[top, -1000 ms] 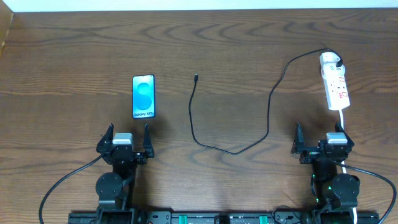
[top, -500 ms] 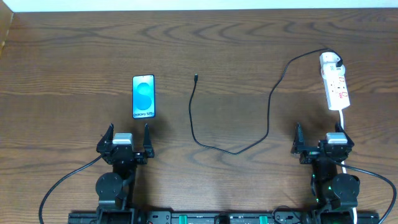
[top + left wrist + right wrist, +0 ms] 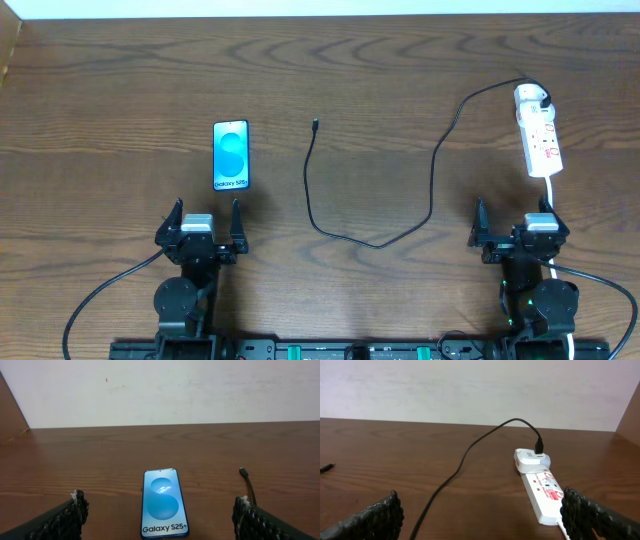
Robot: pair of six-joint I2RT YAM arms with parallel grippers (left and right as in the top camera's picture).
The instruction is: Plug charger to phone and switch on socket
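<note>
The phone point(image 3: 230, 155) lies flat, blue screen up, just beyond my open, empty left gripper point(image 3: 208, 216); it shows in the left wrist view point(image 3: 164, 502) between the fingers point(image 3: 159, 515). The charger's black cable point(image 3: 432, 190) loops across the table. Its connector tip point(image 3: 315, 125) lies free right of the phone, seen in the left wrist view point(image 3: 242, 471). Its white plug head point(image 3: 531, 98) sits in the far end of the socket point(image 3: 543, 145). My right gripper point(image 3: 512, 218) is open and empty, near the strip's near end point(image 3: 542, 492).
The strip's white cord point(image 3: 552, 192) runs back toward the right arm's base. A pale wall point(image 3: 165, 390) stands behind the table's far edge.
</note>
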